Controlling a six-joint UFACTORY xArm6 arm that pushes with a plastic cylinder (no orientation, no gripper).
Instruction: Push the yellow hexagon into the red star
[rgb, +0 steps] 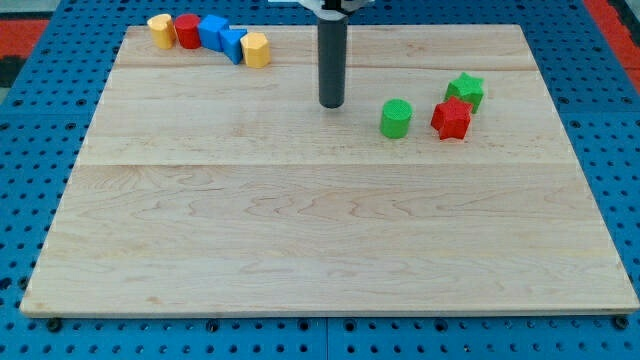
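The yellow hexagon (256, 49) sits near the view's top left, at the right end of a row of blocks. The red star (451, 118) lies at the view's right, touching a green star (466, 91) just above it. My tip (331, 104) moves over the board between them, to the right of and below the yellow hexagon and well left of the red star. It touches no block.
A green cylinder (396, 118) stands just left of the red star. The top-left row also holds a yellow block (160, 30), a red cylinder (187, 30) and two blue blocks (213, 32) (234, 45). The wooden board (320, 250) is ringed by blue pegboard.
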